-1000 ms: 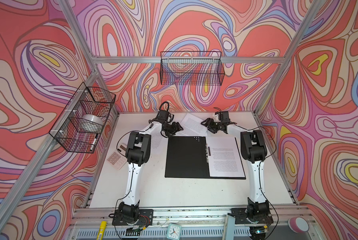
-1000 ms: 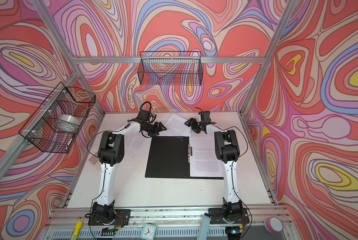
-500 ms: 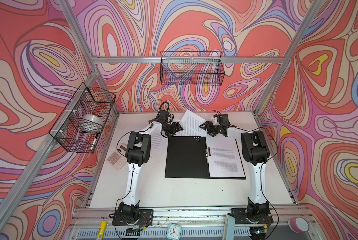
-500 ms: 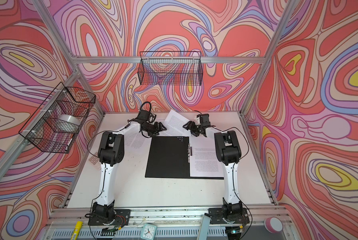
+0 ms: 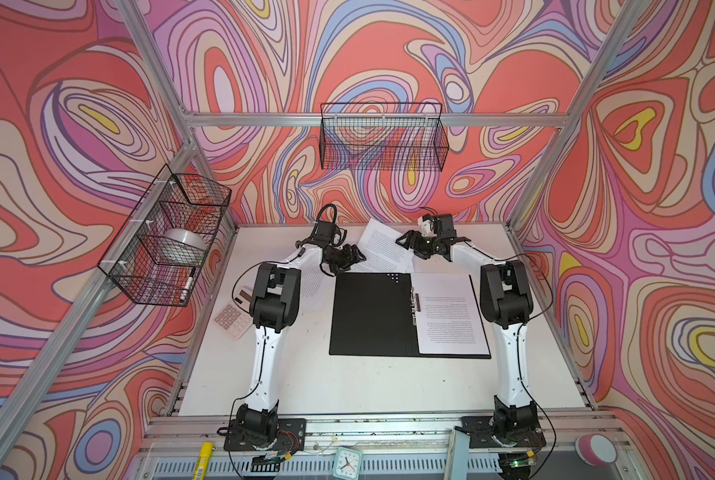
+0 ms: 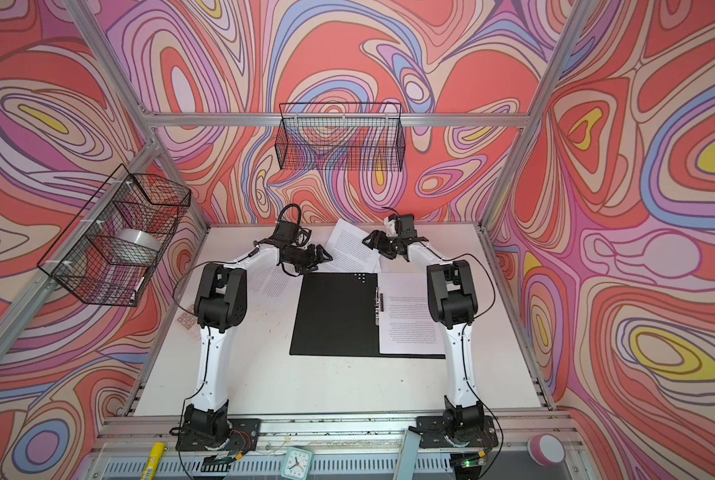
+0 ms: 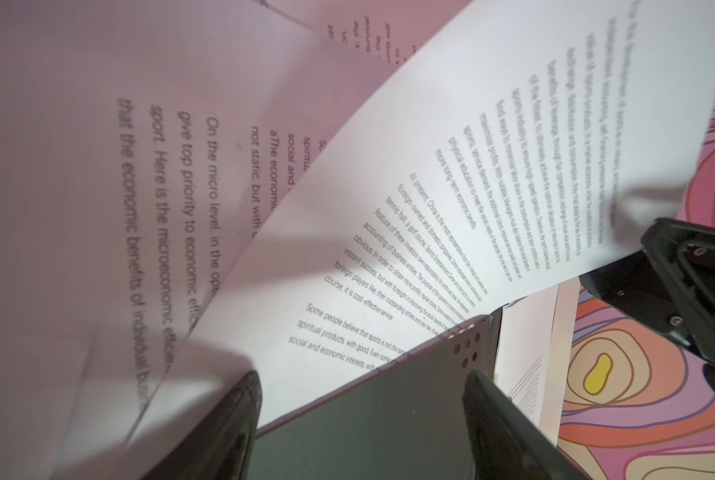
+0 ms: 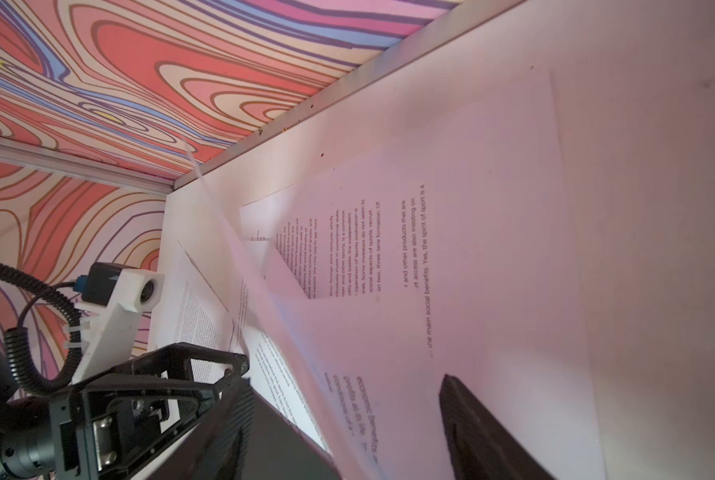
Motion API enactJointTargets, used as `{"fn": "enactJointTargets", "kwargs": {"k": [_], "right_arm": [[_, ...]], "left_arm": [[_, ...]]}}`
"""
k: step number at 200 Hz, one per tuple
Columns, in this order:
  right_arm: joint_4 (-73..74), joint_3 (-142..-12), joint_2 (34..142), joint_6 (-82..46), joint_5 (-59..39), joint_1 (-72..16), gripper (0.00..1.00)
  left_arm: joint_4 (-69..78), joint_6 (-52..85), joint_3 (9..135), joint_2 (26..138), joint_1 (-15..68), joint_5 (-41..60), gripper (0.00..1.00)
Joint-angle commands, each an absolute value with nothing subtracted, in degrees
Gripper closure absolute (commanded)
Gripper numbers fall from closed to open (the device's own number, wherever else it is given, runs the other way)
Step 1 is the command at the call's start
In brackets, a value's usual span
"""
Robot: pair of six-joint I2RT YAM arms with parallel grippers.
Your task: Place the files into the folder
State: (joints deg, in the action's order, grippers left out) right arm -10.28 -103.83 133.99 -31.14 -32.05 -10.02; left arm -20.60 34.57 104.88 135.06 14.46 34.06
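Observation:
The folder (image 5: 370,313) lies open and flat in mid-table, black inside up, with one printed sheet (image 5: 447,316) on its right half. Behind it a second sheet of the files (image 5: 383,247) stands tilted up off the table between my two grippers. My left gripper (image 5: 358,257) is open at the folder's far left corner; in the left wrist view the folder's dotted corner (image 7: 466,349) lies just beyond its right fingertip. My right gripper (image 5: 403,241) is open at the raised sheet's right edge, and the sheet (image 8: 289,332) runs between its spread fingers (image 8: 464,407). Another sheet (image 5: 312,282) lies under the left arm.
A beige calculator (image 5: 233,316) lies left of the left arm. Wire baskets hang on the left wall (image 5: 169,245) and the back wall (image 5: 383,137). More printed paper (image 8: 389,249) lies flat behind the folder. A small clock (image 5: 346,463) sits on the front rail.
The sheet behind the folder has gone from lying flat to standing tilted up. My right gripper has risen a little. The left arm has not moved.

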Motion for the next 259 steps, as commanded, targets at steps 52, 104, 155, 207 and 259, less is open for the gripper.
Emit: {"fn": "enactJointTargets", "kwargs": {"k": [52,104,155,207,259], "right_arm": [[-3.91,-95.03,131.13,-29.78,-30.65,-11.28,0.25],[-9.79,-97.52,128.84,-26.37,-24.00,-11.31,0.28],[-10.57,-99.32,129.02,-25.97,-25.89,-11.32,0.34],[-10.81,-100.34,130.31,-25.69,-24.56,-11.28,0.54],[-13.92,-103.14,131.42,-24.84,-22.01,-11.30,0.85]], "left_arm": [[-26.15,34.57,101.91,138.61,14.15,32.07,0.22],[-26.05,34.28,101.30,138.34,13.80,31.94,0.23],[-25.94,34.42,100.84,138.33,13.63,32.12,0.23],[-25.71,34.54,100.72,138.14,13.62,32.40,0.23],[-25.41,34.91,100.63,137.95,13.27,33.24,0.22]]}}
